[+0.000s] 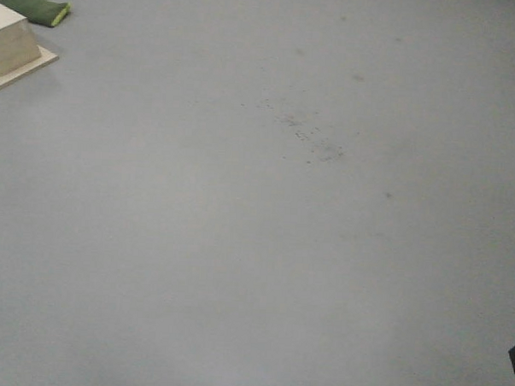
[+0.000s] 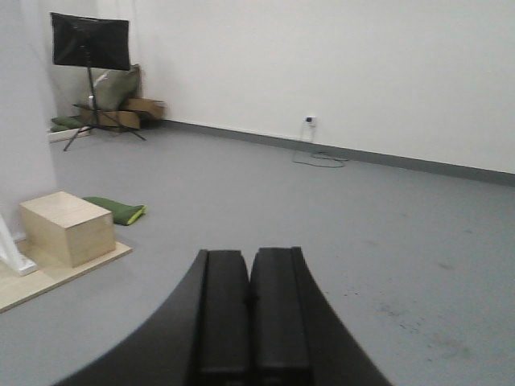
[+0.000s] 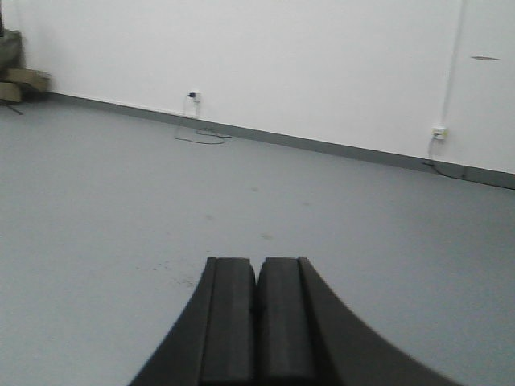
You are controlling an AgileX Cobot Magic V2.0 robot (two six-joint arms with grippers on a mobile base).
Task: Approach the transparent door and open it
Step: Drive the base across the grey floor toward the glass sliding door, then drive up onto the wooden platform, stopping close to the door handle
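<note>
Left wrist view: we're holding left gripper (image 2: 250, 265) and right gripper (image 3: 257, 269) pinched together; transparent door is showing at the left edge, wooden box (image 2: 66, 227) at 9 o'clock. We're expecting stiff, fragile glass, pulling at its edge.

On my screens the floor (image 1: 254, 270) was a plain mid grey, broken by one patch of dark speckles (image 1: 307, 135). The box (image 2: 68, 227) was pale beige and the board (image 2: 48, 281) a light wood tone. The cushion (image 2: 117, 209) was dark green with a yellow-green edge. I saw a white wall (image 2: 322, 56), dark grey skirting (image 2: 386, 157), a black panel (image 2: 90, 40), and the left gripper (image 2: 249, 322) and right gripper (image 3: 257, 322), both matte black.
</note>
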